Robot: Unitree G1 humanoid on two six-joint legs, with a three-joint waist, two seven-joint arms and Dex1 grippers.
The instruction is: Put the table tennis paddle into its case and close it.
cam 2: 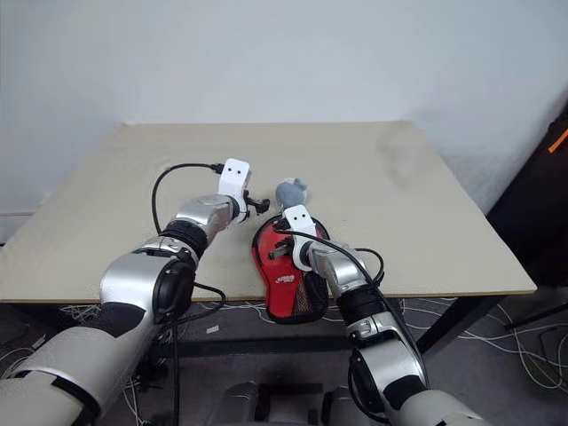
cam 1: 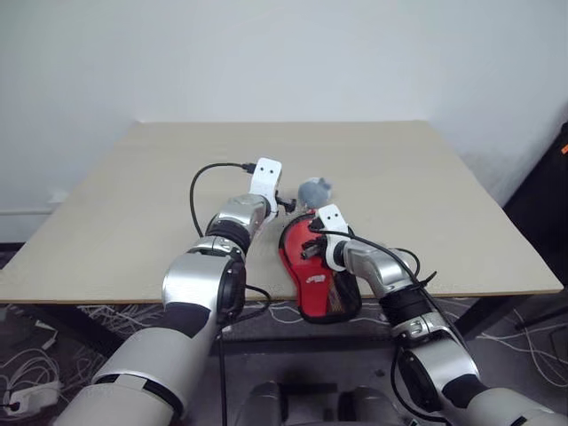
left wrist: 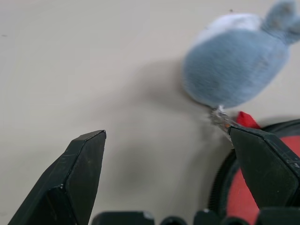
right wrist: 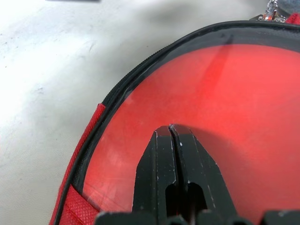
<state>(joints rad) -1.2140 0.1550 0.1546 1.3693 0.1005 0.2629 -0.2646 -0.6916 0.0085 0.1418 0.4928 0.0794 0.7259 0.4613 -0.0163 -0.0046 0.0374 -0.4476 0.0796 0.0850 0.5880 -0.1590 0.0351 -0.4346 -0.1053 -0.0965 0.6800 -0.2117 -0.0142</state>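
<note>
The case (cam 1: 312, 277) lies near the table's front edge, black zip rim (right wrist: 140, 70) around a clear side, its narrow end hanging over the edge. Through the clear side shows the red face of the table tennis paddle (right wrist: 225, 93), inside the case. My right gripper (right wrist: 170, 129) is shut, its tips down on or just above the clear side; I cannot tell whether they touch. My left gripper (left wrist: 167, 132) stands open over bare table just left of the case's round end, nothing between its fingers (left wrist: 79, 178). A metal zip pull (left wrist: 219, 116) sits at the rim.
A grey-white soft ball (cam 1: 315, 189) lies just beyond the case's round end, close to the left gripper. The table (cam 1: 133, 222) stretches wide to the left and behind. A dark object (cam 1: 550, 204) stands beside the table's right edge.
</note>
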